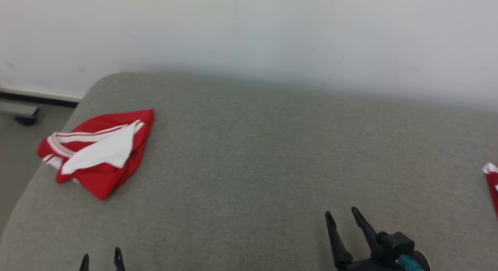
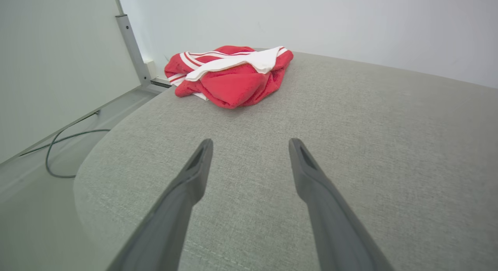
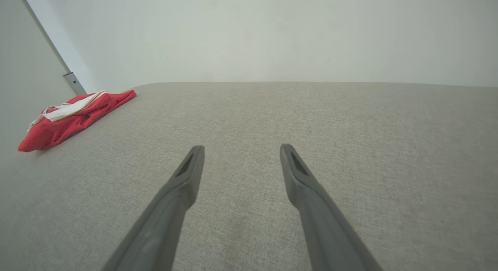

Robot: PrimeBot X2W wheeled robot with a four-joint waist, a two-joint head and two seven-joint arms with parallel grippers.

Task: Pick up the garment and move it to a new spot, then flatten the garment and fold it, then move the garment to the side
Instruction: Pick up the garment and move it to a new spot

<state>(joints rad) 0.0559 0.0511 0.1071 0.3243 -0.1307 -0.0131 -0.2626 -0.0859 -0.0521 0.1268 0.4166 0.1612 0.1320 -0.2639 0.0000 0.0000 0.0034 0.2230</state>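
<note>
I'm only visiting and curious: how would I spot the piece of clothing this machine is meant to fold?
Find the big grey padded surface below the white wall. Near its far left corner lies a crumpled garment. It is bright red with a white panel and stripes, wholly in sight, unlike the red scrap cut off at the right edge.

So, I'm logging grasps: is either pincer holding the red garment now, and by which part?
Nothing is held. The left pincer and right pincer both stand open above the grey cushion, apart from the red garment.
</note>
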